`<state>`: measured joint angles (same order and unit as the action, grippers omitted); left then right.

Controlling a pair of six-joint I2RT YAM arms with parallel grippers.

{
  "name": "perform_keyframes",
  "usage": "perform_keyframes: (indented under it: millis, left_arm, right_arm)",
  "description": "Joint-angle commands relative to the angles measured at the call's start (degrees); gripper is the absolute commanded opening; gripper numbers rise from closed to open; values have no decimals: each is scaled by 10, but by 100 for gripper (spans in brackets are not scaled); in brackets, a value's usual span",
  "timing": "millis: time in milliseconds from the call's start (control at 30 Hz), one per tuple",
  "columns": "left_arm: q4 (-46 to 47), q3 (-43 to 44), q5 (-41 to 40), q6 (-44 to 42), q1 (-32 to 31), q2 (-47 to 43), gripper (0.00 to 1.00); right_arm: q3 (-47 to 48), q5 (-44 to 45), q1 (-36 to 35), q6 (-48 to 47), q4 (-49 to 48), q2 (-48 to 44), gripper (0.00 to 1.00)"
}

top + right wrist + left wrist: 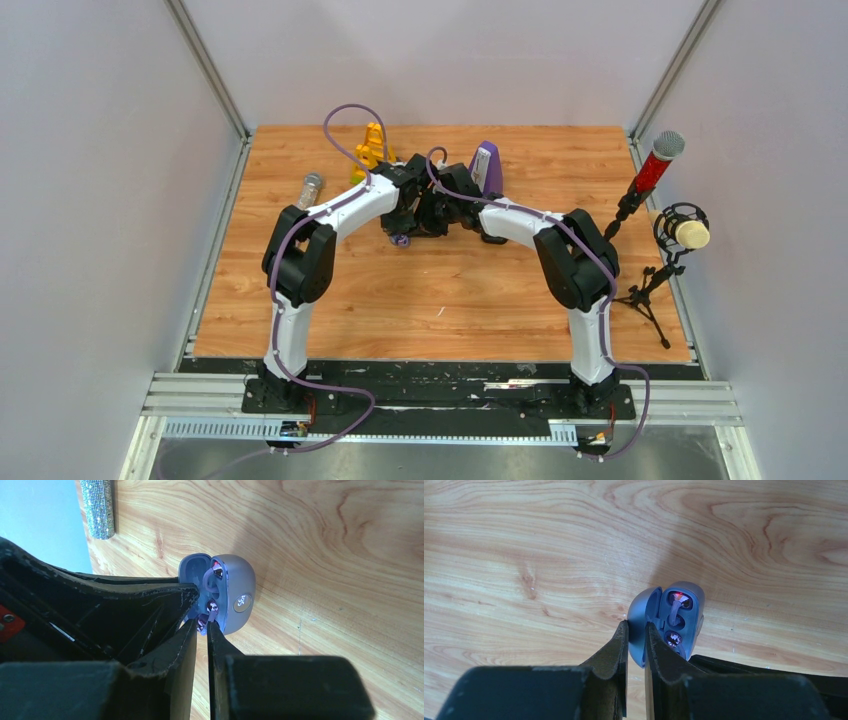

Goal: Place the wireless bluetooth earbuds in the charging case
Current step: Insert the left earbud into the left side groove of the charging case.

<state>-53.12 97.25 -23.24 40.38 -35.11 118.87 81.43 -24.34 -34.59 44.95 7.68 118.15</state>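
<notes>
The charging case (pixel 691 622) is a grey-blue oval, not black, and it lies open on the wood. It shows small in the top view (pixel 401 240). My left gripper (pixel 636 629) is shut on its raised lid (pixel 644 615). One purple shiny earbud (pixel 678 599) with a hook sits in the upper well under a red light. My right gripper (pixel 201 625) is part open around the other purple earbud (pixel 202 621) at the lower well of the case (pixel 237 582). The case front shows a lit number display (pixel 242 602).
A glittery cylinder (pixel 98 507) lies at the table's left, also in the top view (pixel 309 188). A yellow toy (pixel 370 148) and a purple cone-shaped object (pixel 487 167) stand behind the grippers. Two microphones on stands (pixel 655 165) (pixel 683 230) are at the right edge.
</notes>
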Motion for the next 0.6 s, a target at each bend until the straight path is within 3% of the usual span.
perform_keyframes:
  millis: [0,567]
  left_arm:
    - [5,27,-17,1,-14,-2,0]
    - [3,33,-21,-2,-17,-3,0]
  right_arm:
    - [22,-5,-6,6,3,15,16]
    - [25,-17,-5,21,25,5,17]
